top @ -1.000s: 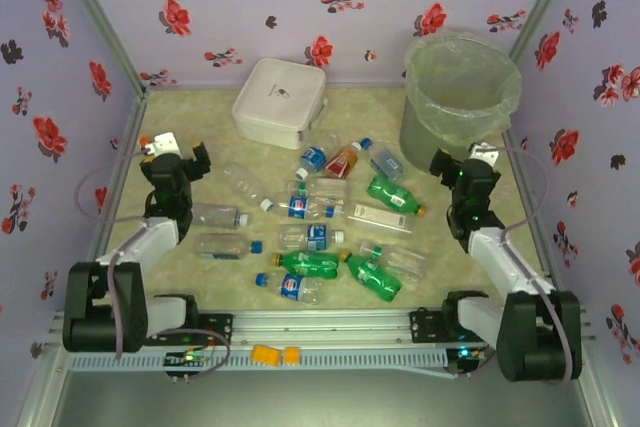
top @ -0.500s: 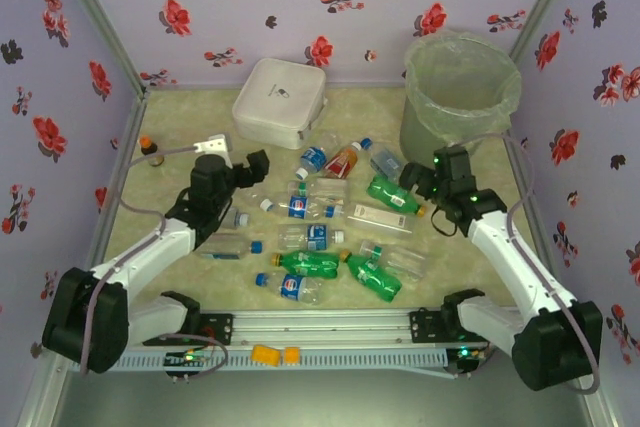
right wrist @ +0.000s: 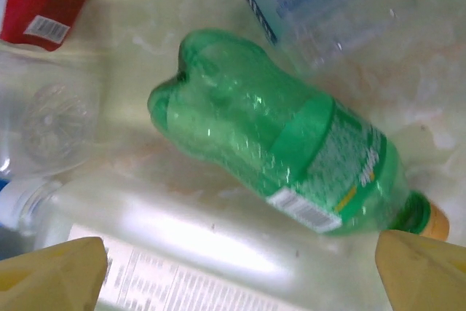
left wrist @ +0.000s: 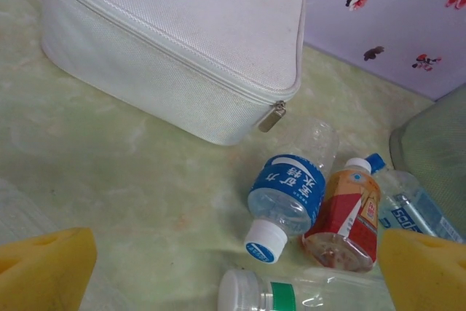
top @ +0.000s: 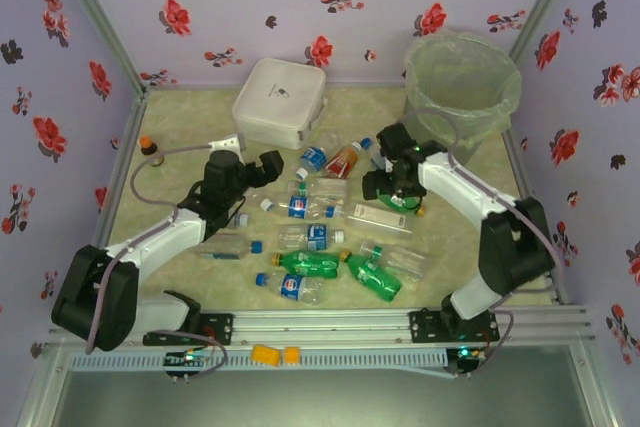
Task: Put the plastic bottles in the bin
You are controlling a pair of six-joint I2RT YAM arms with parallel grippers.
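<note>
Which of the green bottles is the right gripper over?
The green bottle with the orange cap, under the right gripper; the other two green bottles lie nearer the arm bases.

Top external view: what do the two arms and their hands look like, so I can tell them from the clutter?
The left arm and right arm have white links between black joints and bulky black bases, each trailed by a looping grey cable. The left hand and right hand are black; the wrist views show their fingers padded in yellow.
</note>
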